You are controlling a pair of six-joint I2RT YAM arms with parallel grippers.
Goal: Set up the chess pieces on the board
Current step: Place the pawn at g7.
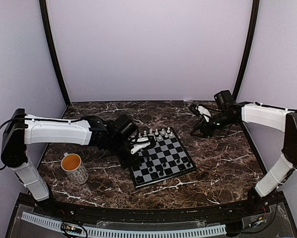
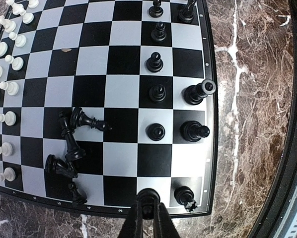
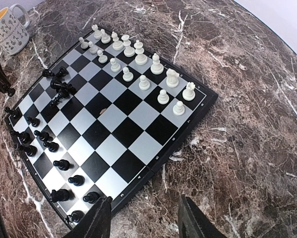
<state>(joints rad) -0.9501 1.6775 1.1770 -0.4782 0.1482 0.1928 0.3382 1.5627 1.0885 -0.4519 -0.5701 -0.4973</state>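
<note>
Board (image 1: 166, 151) sits about mid-table in the overhead shot, turned at an angle on the dark marble table (image 1: 223, 163). The left gripper (image 1: 138, 148) is down over the board's left edge. The right gripper (image 1: 198, 121) hangs near the table's far right corner, well apart from the board. A mug (image 1: 75, 168) stands toward the near left corner.

Left wrist cam: the jaws are pinched narrow on one black piece (image 2: 148, 196), right at the board's edge and near a corner. Standing black pieces (image 2: 157, 93) run in two lines along one side, with white pieces (image 2: 13, 63) along the opposite side. A few toppled black pieces (image 2: 71, 144) lie in a heap on the squares between, closer to the white side.

Right wrist cam: it looks down on the whole board from just off one edge. The fingers (image 3: 101, 220) stand fairly wide apart, with only marble and the board's rim showing between them.
</note>
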